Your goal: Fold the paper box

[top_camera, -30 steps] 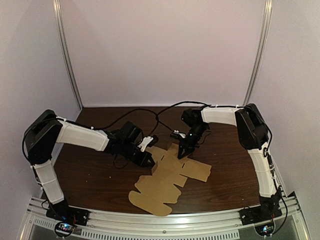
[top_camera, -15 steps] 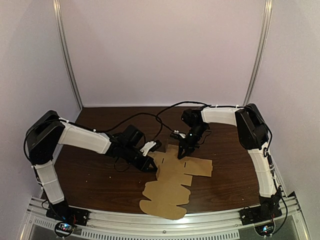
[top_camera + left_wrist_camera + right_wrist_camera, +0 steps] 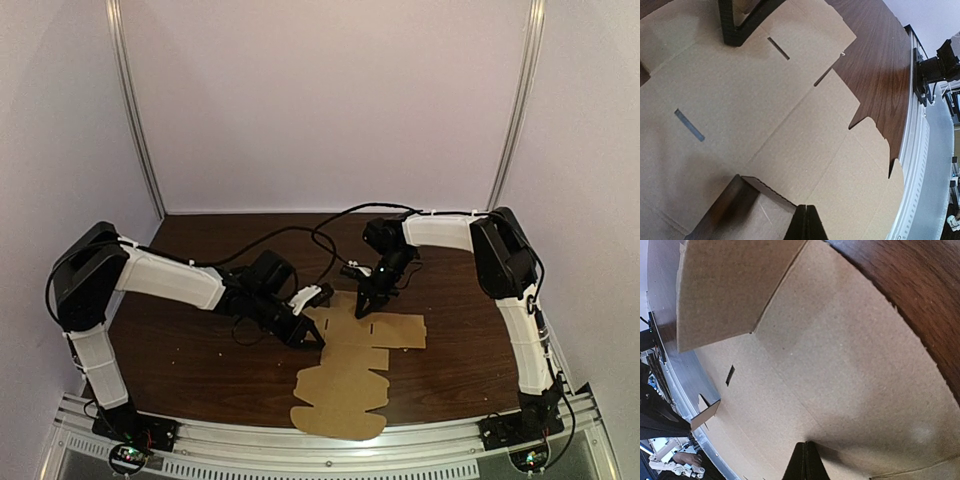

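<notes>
From my station, the paper box [image 3: 350, 365] lies unfolded and mostly flat on the dark counter [image 3: 190, 350], its rounded near end reaching the metal rail [image 3: 230, 440] at the front edge. A little farther in, my left gripper [image 3: 308, 330] sits at the sheet's left edge. Its wrist view shows the fingertips pressed together on the cardboard beside a small lifted flap [image 3: 765, 212]. Beyond that, my right gripper [image 3: 366, 305] comes down on the far edge, tips likewise closed on the cardboard. A larger flap [image 3: 730, 290] stands up near it.
</notes>
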Tool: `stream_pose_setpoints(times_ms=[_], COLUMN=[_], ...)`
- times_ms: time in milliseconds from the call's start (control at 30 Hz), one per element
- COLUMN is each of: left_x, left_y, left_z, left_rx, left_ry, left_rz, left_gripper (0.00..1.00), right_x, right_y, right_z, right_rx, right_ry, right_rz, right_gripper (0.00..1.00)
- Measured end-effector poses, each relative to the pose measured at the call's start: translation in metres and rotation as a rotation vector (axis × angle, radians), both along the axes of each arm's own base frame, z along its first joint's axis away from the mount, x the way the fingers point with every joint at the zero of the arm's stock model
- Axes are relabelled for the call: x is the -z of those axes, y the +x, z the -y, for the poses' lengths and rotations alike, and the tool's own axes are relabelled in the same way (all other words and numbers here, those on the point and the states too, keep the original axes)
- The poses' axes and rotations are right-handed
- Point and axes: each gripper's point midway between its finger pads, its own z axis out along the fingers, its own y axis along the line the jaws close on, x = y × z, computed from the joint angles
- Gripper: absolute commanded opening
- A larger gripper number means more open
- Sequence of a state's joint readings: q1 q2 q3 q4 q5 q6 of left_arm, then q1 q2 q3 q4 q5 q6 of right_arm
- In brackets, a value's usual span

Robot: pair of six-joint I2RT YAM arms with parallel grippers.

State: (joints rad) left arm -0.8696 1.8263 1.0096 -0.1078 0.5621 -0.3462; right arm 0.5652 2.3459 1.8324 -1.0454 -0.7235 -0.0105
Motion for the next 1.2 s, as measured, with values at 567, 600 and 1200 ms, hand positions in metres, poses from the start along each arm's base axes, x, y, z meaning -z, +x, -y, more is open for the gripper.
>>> stream_pose_setpoints(times_ms=[567,600,1200], left_x=[0.029,0.032,0.040], left_y=[-0.005,-0.004,0.004], left_z=[0.036,0.036,0.036], left_rx=[0.068,0.067,0.051], left_ry=[0.025,0.035,0.081], left_rz=[-0.037,-0.037,0.010], left_gripper=[0.00,0.00,0.00], right_x=[0.000,0.000,-0.074], right_y=[0.000,0.000,0.013], right_z=[0.000,0.000,0.042], right_rx=[0.000,0.000,0.079], right_ry=[0.001,0.001,0.091], right_rz=[-0.001,-0.001,0.096], right_gripper=[0.00,0.00,0.61])
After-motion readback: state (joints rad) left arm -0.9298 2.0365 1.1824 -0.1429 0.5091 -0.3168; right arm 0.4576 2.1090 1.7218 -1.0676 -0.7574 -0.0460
